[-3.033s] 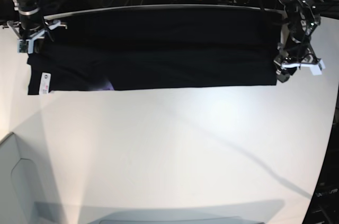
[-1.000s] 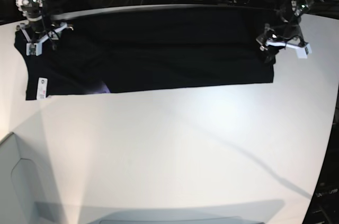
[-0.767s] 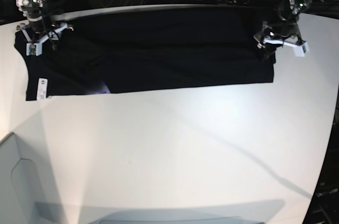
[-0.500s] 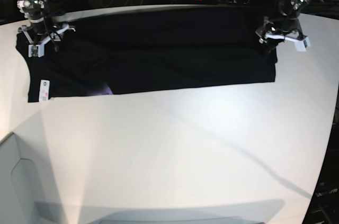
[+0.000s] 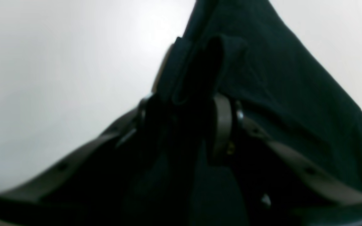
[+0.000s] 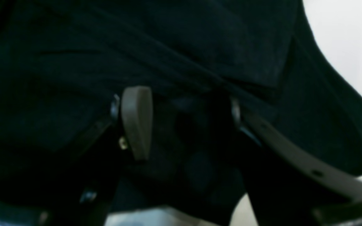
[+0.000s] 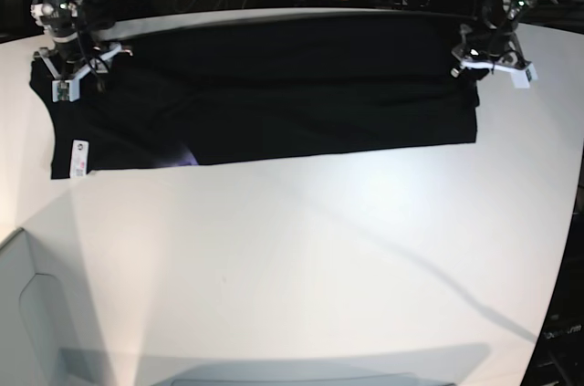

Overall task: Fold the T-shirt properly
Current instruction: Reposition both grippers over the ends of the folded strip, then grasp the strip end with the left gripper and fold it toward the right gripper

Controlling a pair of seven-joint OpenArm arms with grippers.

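The T-shirt [image 7: 274,85] lies as a long black band across the far part of the white bench [image 7: 301,258], folded lengthwise, its near edge running almost straight from one side to the other. A small white tag [image 7: 78,157] shows at the near corner on the base view's left, and a faint purplish patch sits on the near edge not far from it.

The left claw [image 7: 474,65] sits at the shirt's end on the base view's right. In its wrist view, the left claw [image 5: 187,103] has a bunched ridge of black cloth standing up between its two fingers [image 5: 222,125], which sit close on either side of it, closing but not yet pinching the fabric; the shirt [image 5: 287,94] falls away to the right over bare bench.

The right claw [image 7: 68,67] is at the opposite end, over the cloth near the far corner. In its own view the right claw [image 6: 181,125] stands fairly wide, one pale finger [image 6: 136,121] plainly visible, the other dark against the shirt [image 6: 168,56]. Cloth fills the gap, but whether it is gripped I cannot tell.
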